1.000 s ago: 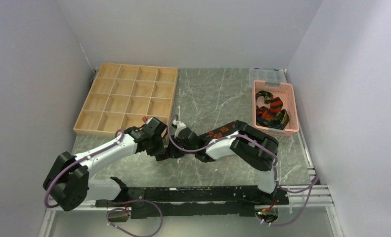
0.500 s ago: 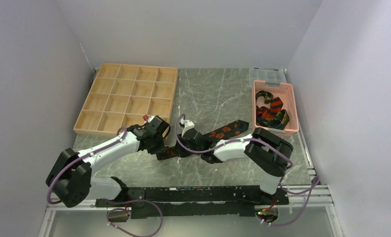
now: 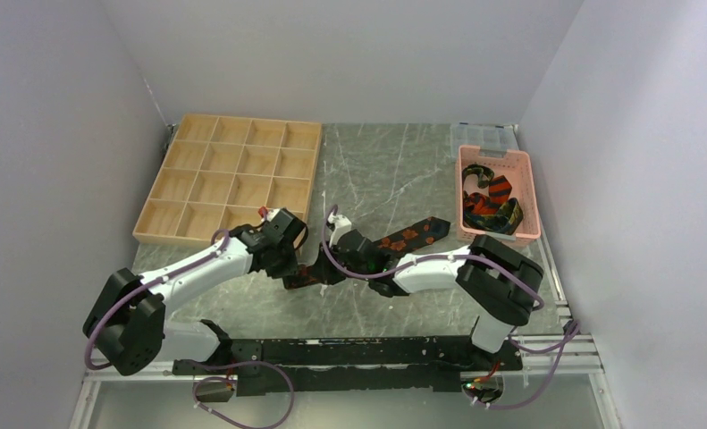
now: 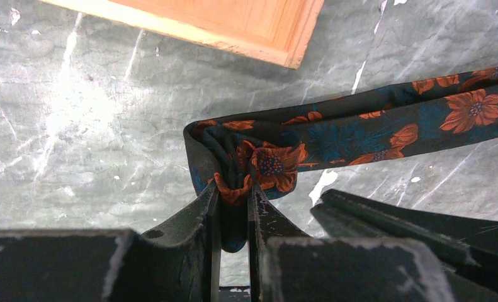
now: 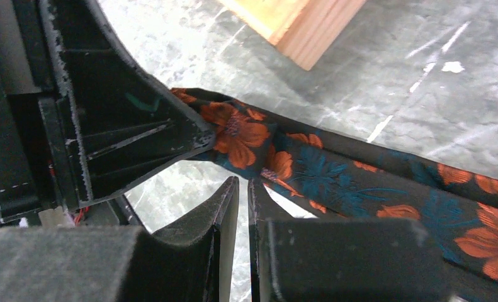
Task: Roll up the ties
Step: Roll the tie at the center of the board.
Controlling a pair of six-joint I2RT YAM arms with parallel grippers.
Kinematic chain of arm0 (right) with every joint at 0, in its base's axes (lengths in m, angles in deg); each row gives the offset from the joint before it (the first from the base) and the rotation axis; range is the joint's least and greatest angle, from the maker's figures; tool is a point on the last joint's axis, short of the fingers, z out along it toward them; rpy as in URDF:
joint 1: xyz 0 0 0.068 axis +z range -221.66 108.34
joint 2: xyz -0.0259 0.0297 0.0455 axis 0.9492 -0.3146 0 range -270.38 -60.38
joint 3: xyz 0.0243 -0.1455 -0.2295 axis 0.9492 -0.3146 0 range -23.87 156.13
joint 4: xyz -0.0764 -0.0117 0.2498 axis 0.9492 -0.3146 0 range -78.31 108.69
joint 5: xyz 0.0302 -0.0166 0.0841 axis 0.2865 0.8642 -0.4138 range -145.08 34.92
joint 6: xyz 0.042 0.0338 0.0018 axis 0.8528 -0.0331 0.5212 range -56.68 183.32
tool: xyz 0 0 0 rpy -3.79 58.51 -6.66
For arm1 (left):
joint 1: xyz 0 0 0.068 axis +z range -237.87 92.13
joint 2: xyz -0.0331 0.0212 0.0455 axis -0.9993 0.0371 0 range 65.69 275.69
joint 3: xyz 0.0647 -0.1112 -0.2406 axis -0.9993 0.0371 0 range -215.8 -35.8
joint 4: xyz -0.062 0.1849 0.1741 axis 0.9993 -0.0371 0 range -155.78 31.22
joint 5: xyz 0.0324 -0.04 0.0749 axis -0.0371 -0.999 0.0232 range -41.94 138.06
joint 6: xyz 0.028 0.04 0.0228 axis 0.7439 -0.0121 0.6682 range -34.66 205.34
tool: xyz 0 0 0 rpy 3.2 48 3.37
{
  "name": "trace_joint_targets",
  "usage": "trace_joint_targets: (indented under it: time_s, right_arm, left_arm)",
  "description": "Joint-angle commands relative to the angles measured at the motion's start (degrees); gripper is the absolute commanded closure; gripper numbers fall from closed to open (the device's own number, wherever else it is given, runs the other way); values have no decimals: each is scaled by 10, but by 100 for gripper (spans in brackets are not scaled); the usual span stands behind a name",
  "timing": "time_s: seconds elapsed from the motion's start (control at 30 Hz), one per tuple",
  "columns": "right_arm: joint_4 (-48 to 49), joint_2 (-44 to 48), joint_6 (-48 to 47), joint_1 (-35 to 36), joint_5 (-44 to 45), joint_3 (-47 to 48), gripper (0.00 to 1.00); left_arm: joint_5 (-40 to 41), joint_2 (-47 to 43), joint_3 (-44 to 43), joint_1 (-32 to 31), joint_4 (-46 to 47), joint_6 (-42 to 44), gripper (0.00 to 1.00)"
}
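Just off the near right corner of the wooden tray (image 3: 233, 179), a flowered tie (image 3: 412, 236) lies on the marble worktop (image 3: 376, 170). Its long axis runs slantwise away from that corner toward the pink basket (image 3: 530, 192), which sits well to the tray's right. The tie's end nearest the tray is doubled back into a small loose roll, and the far end points at the basket. More ties (image 3: 491, 201) lie heaped in the basket, with a clear plastic box (image 3: 483, 134) just behind it.

From above, the two arms meet over the roll and hide it (only the far stretch of fabric and a short piece between the grippers show). The left wrist view fills that in: the left fingers (image 4: 196, 217) are clamped on the roll, with the tray's corner just beyond. In the right wrist view the right fingers (image 5: 224, 214) stand almost together with a thin slit between them, their tips at the tie's edge beside the roll. Whether they pinch any fabric cannot be told.
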Motion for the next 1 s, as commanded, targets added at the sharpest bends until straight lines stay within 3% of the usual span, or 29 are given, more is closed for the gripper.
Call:
trace_joint_targets:
  time_s: [0.0, 0.43, 0.8, 0.97]
  right_arm:
    - [40, -18, -11, -1, -48, 28, 84]
    - [67, -77, 19, -10, -51, 14, 85]
    - [87, 44, 1, -10, 15, -48, 84]
    - [70, 43, -1, -17, 22, -20, 84]
  left_arm:
    - [14, 0, -19, -3, 3, -3, 97]
    - [-10, 1, -35, -7, 17, 1, 97]
    - [0, 24, -46, -9, 7, 5, 97]
    - [0, 27, -47, -9, 9, 6, 97]
